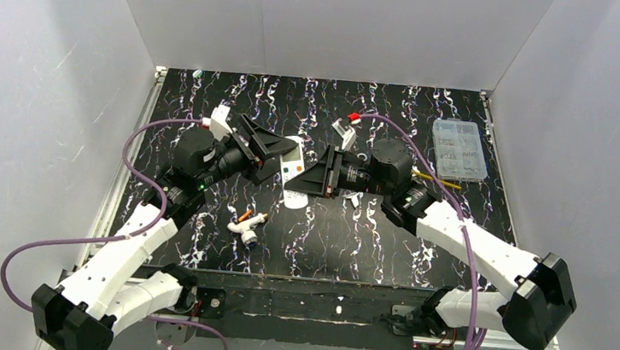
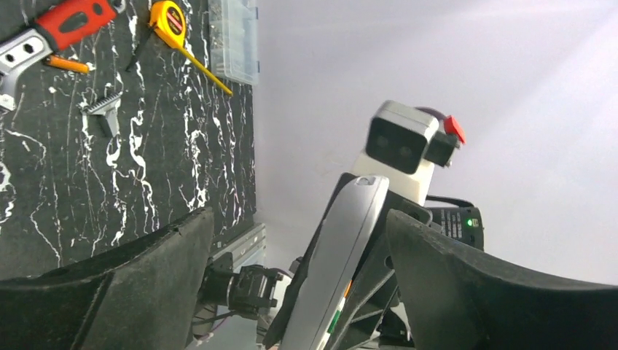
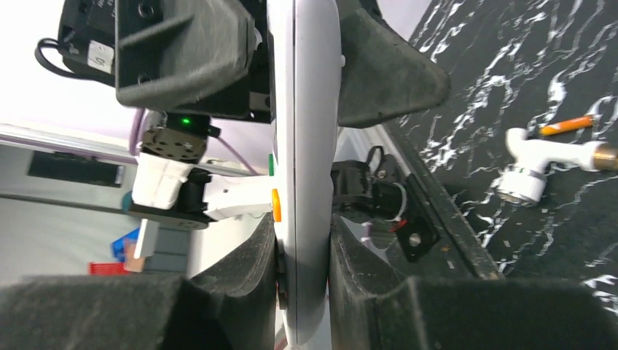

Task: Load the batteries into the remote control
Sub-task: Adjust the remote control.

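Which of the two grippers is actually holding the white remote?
The right gripper: it pinches the remote control from both sides. The left gripper only straddles it, jaws wide, with a clear gap on one side.

The remote control (image 3: pixel 306 109) is cropped by the bottom edge in the left wrist view, at the clamping fingers of the right gripper (image 3: pixel 302 226), and by the top edge in the right wrist view; its battery recess is not shown. In the top view it is mostly visible between both pincers. The wrench (image 2: pixel 65 18), far beyond the left gripper (image 2: pixel 300 219), is cut at the corner.
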`<state>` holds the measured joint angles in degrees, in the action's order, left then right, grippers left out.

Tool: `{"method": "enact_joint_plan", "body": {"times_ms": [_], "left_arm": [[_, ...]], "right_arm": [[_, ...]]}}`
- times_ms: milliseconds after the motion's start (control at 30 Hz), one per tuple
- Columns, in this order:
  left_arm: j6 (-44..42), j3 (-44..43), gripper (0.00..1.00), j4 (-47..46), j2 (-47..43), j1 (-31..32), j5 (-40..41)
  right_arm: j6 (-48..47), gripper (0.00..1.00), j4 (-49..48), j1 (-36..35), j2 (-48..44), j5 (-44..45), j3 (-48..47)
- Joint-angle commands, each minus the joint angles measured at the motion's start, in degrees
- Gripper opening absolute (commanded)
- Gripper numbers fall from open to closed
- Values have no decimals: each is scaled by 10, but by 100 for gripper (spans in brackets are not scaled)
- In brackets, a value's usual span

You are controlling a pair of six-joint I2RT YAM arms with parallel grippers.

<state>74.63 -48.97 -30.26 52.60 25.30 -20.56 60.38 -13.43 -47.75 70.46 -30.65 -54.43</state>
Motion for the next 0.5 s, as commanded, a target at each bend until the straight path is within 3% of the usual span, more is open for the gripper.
{"method": "enact_joint_plan", "body": {"times_ms": [0, 333, 467], "left_arm": [[7, 5, 81, -100, -3, 15, -15], [10, -8, 38, -104, 0, 24, -11], [9, -7, 14, -101, -4, 25, -8]], "right_arm": [[95, 1, -112, -2, 22, -46, -16], [154, 1, -169, -2, 43, -47, 0], [154, 5, -169, -2, 48, -46, -2]]}}
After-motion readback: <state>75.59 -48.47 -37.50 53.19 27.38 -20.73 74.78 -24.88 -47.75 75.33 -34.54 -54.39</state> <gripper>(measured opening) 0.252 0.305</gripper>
